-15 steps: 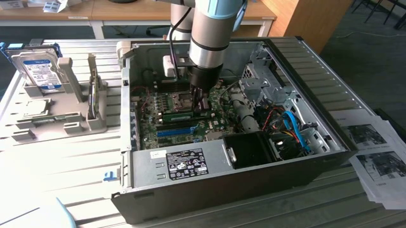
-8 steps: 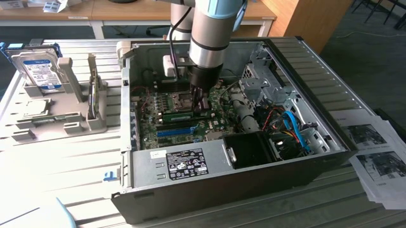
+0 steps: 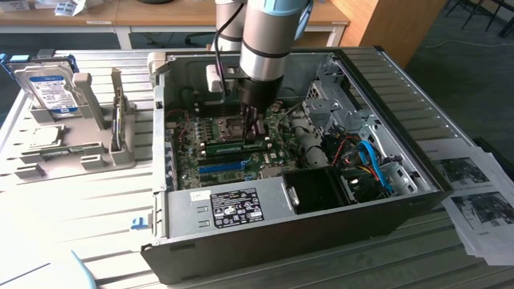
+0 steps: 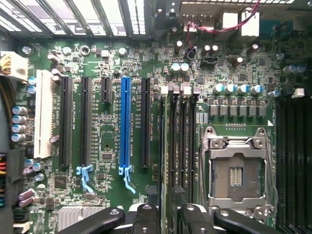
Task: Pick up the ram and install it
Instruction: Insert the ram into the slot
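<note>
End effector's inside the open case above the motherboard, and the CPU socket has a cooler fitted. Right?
No cooler: the wrist view shows the CPU socket bare, its metal frame and contacts exposed. The rest holds: the end effector is inside the open case, above the motherboard.

A hard drive stood in a grey rack beside the open computer case; printed sheets lay nearby

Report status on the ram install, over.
Gripper open, low inside case. Ram in slot under it, beside CPU socket. Cables well aside.
</note>
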